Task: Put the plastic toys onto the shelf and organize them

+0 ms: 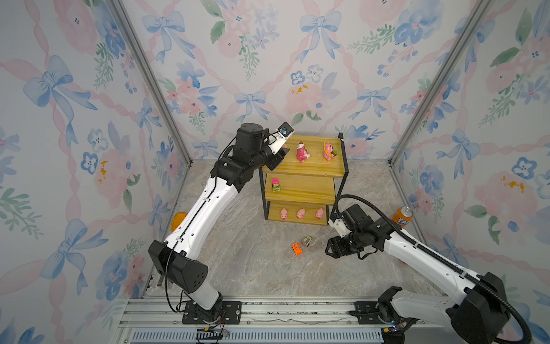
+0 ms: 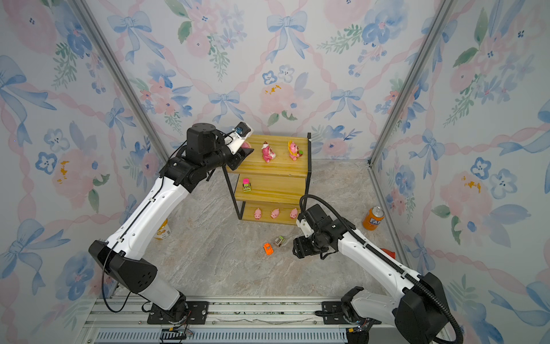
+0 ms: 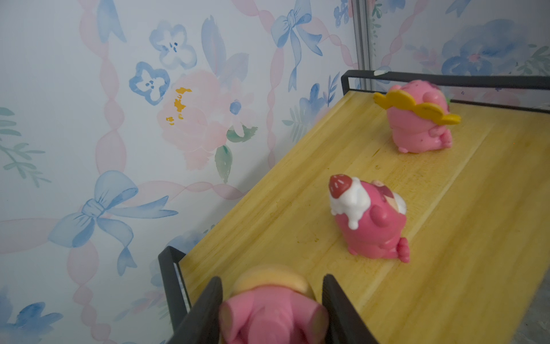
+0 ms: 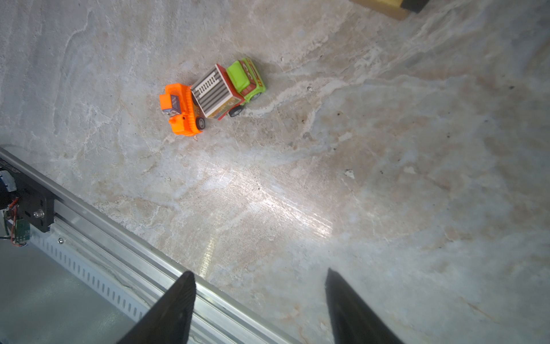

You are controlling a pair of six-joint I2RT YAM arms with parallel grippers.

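My left gripper (image 3: 272,278) is shut on a pink figurine (image 3: 273,306), held over the left end of the shelf's (image 1: 309,171) top board. Two more pink figurines (image 1: 302,152) (image 1: 328,150) stand upright on that board. A pink-green car (image 1: 276,185) sits on the middle board, and three pink pigs (image 1: 301,213) line the bottom one. On the marble table an orange car (image 4: 181,110) and a grey-green car (image 4: 229,88) touch each other. Just right of them my right gripper (image 1: 329,248) hangs open and empty, low over the table.
An orange soda can (image 1: 402,216) stands by the right wall. A yellow tub (image 2: 162,230) sits behind the left arm. Something red (image 2: 388,253) lies near the right arm. An aluminium rail (image 1: 268,309) runs along the front edge.
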